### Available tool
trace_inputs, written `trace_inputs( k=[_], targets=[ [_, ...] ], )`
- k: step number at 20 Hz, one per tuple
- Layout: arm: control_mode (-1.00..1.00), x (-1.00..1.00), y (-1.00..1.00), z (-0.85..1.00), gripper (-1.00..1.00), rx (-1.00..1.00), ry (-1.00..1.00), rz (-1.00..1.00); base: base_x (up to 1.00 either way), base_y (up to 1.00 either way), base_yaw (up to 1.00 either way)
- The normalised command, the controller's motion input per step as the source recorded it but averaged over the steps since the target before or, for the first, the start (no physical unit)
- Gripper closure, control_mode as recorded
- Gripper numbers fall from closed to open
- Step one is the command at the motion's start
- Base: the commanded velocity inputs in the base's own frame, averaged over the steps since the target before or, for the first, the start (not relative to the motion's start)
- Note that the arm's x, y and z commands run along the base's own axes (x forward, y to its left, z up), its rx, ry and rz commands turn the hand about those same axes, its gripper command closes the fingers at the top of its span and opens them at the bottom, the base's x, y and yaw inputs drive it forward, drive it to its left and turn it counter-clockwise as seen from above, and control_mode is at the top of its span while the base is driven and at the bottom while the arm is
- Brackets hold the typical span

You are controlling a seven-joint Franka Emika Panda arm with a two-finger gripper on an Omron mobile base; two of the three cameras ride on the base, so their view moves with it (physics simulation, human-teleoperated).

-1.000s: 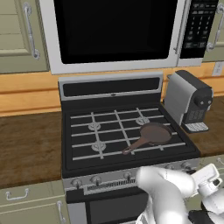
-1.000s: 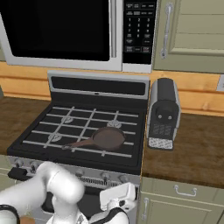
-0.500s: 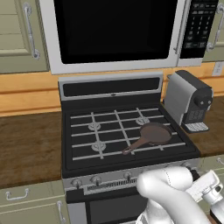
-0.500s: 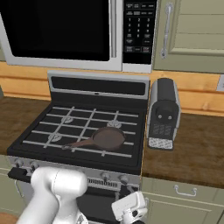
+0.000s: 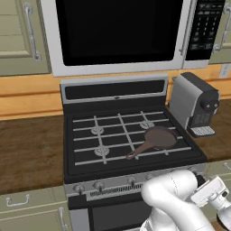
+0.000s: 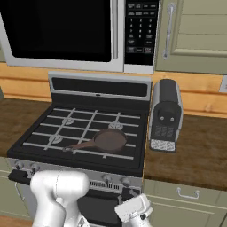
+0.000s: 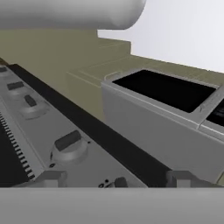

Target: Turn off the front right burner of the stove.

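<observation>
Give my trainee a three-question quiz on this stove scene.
1. True or false: a pan sits on the stove's front right burner.
2. What stands right of the stove? A) coffee machine B) kettle C) toaster
3. Fill in: above the stove hangs a ____.

Key: 1 true; 2 A; 3 microwave. In the hand view, the pincer faces a knob on the control panel.
</observation>
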Motion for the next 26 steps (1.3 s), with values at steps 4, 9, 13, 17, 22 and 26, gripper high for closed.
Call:
trace_inputs(
  k=[4,9,13,17,22,26],
  targets=[
    [-1.00,0.24,-0.32,0.12,-1.00,0.07,0.01,-0.01,0.00,0.00,0.00],
    [-1.00,0.14,0.10,0.19,-1.00,0.00,0.07,-0.01,0.00,0.00,0.00],
    [-1.00,0.42,0.16,0.22,-1.00,0.00,0.24,-0.16,0.00,0.00,0.00],
    [-1.00,0.24,0.01,0.08,-1.00,-0.04,0.31,-0.21,0.00,0.00,0.00],
    [-1.00,0.03,0.00,0.00,-1.00,-0.04,0.11,-0.08,0.00,0.00,0.00],
    [-1.00,0.23,0.03,0.01,-1.00,-0.11,0.31,-0.29,0.00,0.00,0.00]
  ],
)
